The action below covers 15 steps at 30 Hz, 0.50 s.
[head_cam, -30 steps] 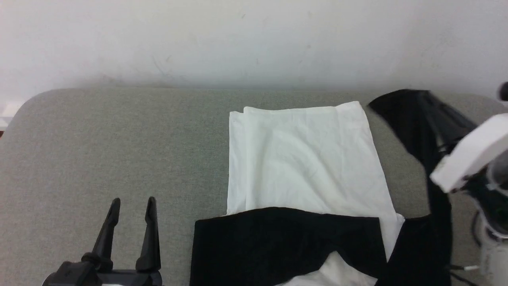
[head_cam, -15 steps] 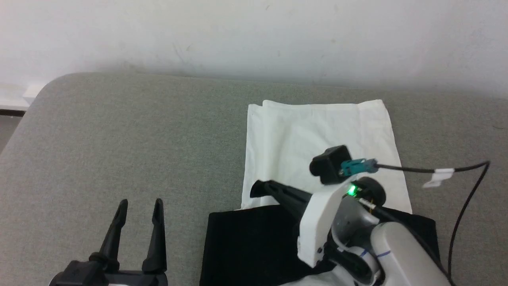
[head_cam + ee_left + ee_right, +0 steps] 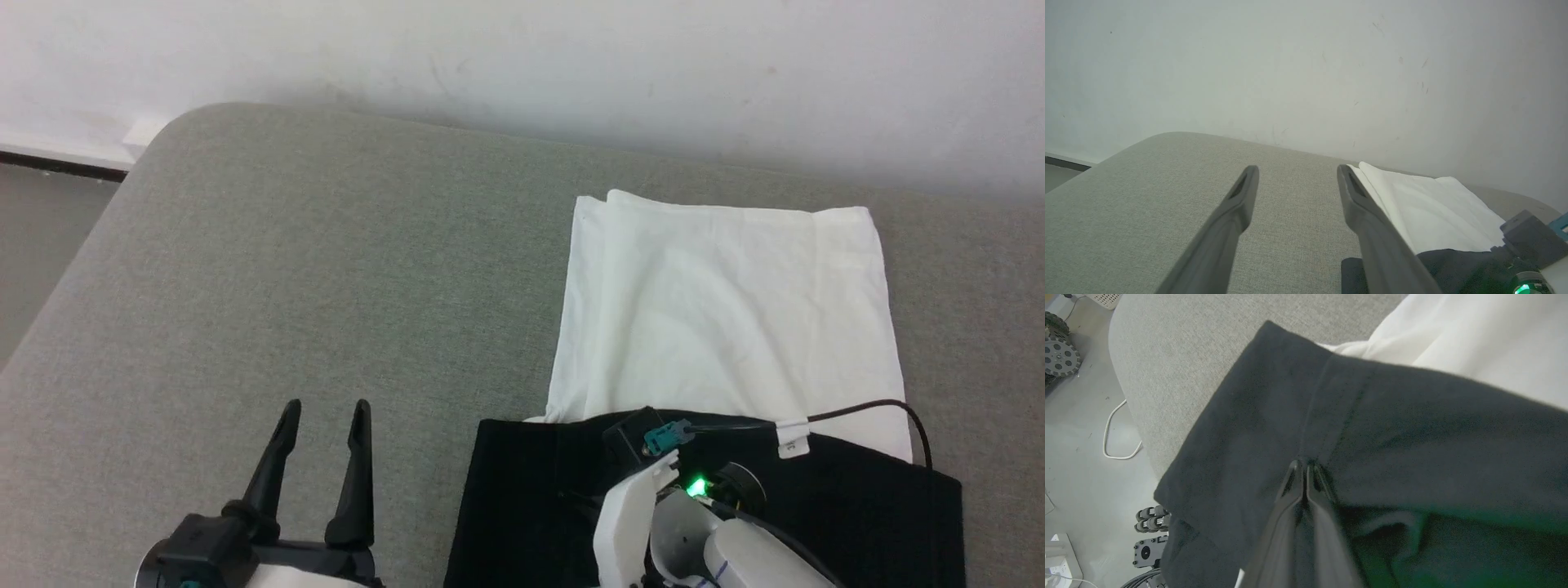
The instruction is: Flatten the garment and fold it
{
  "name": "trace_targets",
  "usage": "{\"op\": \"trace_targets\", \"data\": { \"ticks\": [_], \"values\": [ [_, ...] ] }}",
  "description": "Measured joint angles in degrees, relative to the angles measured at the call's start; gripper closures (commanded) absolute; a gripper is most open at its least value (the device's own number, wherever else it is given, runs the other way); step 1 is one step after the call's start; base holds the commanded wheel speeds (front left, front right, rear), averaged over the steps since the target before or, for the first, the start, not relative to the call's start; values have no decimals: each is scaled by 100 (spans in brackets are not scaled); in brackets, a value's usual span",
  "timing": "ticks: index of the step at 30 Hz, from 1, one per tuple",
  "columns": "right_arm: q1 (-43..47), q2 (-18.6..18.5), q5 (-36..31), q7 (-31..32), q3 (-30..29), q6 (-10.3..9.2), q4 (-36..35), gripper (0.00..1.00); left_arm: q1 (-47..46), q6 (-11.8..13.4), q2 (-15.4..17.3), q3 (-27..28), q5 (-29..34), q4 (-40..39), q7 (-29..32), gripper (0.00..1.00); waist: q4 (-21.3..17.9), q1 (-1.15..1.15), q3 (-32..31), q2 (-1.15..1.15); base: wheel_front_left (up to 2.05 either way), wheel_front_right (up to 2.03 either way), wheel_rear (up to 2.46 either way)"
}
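— Where is the shirt (image 3: 727,310)?
— Lying on the grey cushion (image 3: 326,269), right side. The right gripper (image 3: 1303,467) is pinched closed on its near black cloth; the left gripper (image 3: 326,406) stands open, empty.

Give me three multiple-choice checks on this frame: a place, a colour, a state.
1. Relative to the garment, the left gripper is: A) on it B) left of it, over bare cushion C) behind it
2. Garment part nearest the wall: A) white B) black C) grey
3. The right gripper has its jaws: A) wide open B) shut on a cable C) shut on black fabric
Key: 1B, grey cushion lies under it; 2A, the white panel lies toward the wall; 3C, jaws meet in puckered black cloth.
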Motion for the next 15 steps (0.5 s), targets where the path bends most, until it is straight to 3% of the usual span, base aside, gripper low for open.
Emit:
{"op": "trace_targets", "data": {
  "ticks": [1, 4, 11, 15],
  "values": [
    [-55, 4, 51, -40, 41, 0, 76, 93, -6, 0, 0, 3, -5, 21, 0, 0, 39, 0, -4, 0, 0, 0, 0],
    [-216, 4, 280, -118, 185, 0, 174, 0, -21, 0, 3, 20, -5, 64, -1, 0, 82, 0, -48, 0, 0, 0, 0],
    [-557, 24, 821, -354, 215, 0, 57, 0, -19, 0, 36, 65, -42, 32, -26, 0, -187, 0, -139, 0, 0, 0, 0],
    [-645, 34, 624, -613, -323, 1, -103, 0, -18, 1, 77, 71, -43, -21, -46, 0, -439, 0, -182, 0, 0, 0, 0]
  ]
}}
